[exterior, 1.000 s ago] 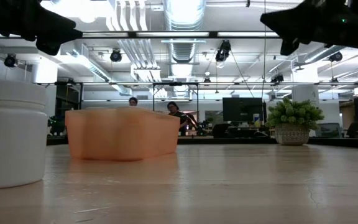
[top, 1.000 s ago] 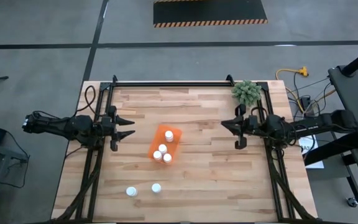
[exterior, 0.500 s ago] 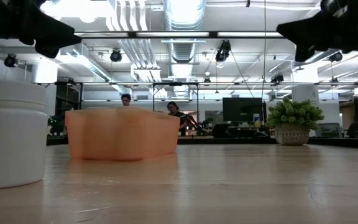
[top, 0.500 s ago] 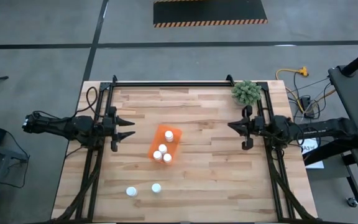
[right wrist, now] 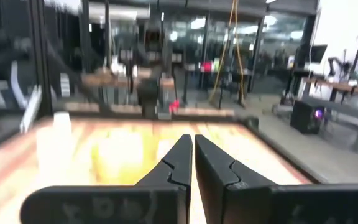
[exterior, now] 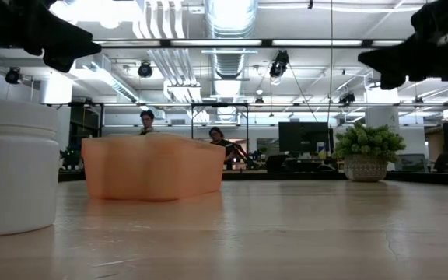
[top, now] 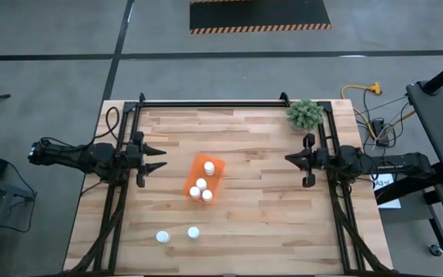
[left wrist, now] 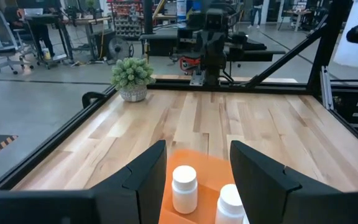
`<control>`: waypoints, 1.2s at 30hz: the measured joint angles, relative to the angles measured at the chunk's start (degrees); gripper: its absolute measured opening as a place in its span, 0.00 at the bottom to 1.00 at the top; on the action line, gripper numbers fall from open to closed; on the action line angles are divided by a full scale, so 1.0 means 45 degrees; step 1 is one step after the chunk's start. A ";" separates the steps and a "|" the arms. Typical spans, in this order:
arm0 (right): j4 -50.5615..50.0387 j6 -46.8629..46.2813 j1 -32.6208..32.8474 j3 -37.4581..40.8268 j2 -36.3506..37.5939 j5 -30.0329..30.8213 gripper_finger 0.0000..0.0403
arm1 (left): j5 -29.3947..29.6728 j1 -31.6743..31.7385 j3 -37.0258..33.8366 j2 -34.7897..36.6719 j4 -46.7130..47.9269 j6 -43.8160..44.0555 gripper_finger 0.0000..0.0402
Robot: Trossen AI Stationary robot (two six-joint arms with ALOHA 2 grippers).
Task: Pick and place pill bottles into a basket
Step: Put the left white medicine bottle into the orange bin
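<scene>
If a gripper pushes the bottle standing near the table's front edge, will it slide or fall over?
The pill bottle stands upright with a flat base, so a low push would probably slide it on the smooth wooden table. It looks small and light; a push near its white cap might tip it, and then it could roll.

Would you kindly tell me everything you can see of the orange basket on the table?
The basket is a small rectangular tray of bright-orange translucent plastic with low walls. It rests flat on the wooden table, set askew near the middle. Four white-capped pill bottles stand in it, three of them crowded at one end. No gripper touches it.
</scene>
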State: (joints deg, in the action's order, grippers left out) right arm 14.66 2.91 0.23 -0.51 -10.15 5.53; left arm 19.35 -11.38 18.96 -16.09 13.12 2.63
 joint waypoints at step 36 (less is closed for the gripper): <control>-0.2879 0.1698 -0.0005 -0.0002 0.0063 0.0435 0.02 | -0.1461 -0.0010 0.0055 -0.0925 0.0419 0.1372 0.40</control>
State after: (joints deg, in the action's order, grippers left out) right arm 1.70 10.55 0.21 -0.52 -9.87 7.49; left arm 12.78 -11.42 19.21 -20.25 15.01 8.81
